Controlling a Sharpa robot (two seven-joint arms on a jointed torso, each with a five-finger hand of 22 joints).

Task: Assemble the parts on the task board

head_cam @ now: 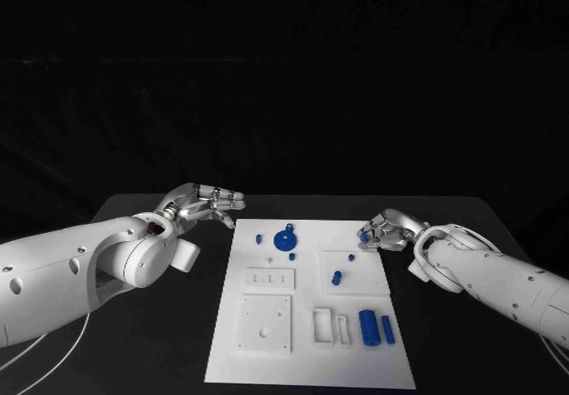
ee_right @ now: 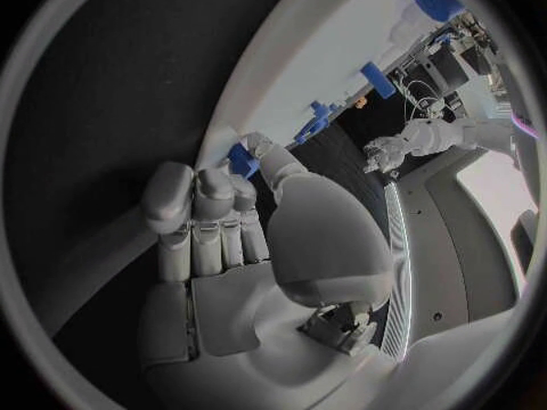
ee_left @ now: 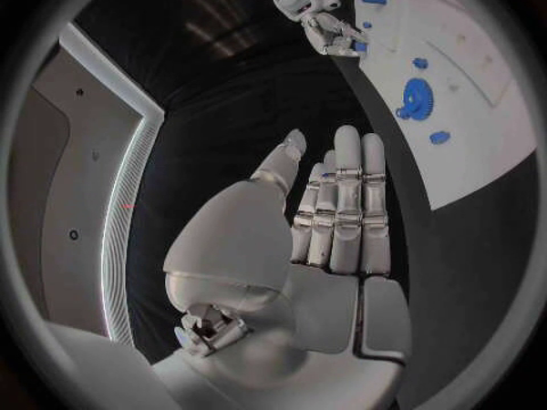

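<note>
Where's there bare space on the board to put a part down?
The near edge of the board, below the square plate and the two blue cylinders, is bare. The far left corner beside the gear holds a small blue part. The right edge is crowded: the right hand is at a blue part there.

The head camera looks down on the task board; each wrist camera sits close behind its hand, sharing the board's far end.

Left hand at centre-left of the head frame, fingers straight, side by side, holding nothing; right hand right of centre, fingers curled, pinching a small blue part at its fingertips.
</note>
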